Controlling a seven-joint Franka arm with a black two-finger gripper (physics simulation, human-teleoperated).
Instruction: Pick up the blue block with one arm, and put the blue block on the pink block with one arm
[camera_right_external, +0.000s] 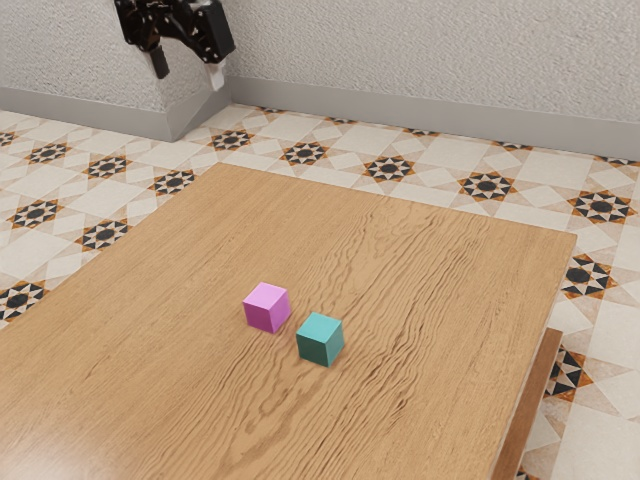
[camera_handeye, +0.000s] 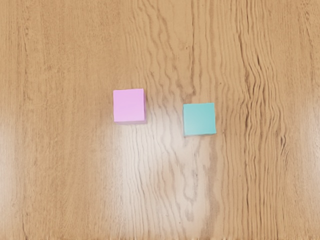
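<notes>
The blue block (camera_right_external: 320, 339) is a teal-blue cube resting on the wooden table (camera_right_external: 420, 270), near its middle. Just beside it, toward the exterior view's left and a little farther back, sits the pink block (camera_right_external: 267, 307); a narrow gap separates them. My gripper (camera_right_external: 187, 72) hangs high above the table's far left corner, well away from both cubes, open with nothing between its fingers. From the wrist view I look straight down on the pink block (camera_handeye: 129, 105) and the blue block (camera_handeye: 199, 119), side by side on the wood grain.
The table's right edge (camera_right_external: 530, 400) drops to a patterned tile floor (camera_right_external: 600, 250). A grey textured wall (camera_right_external: 420, 50) with a baseboard runs behind. Bare wood surrounds the two cubes on every side.
</notes>
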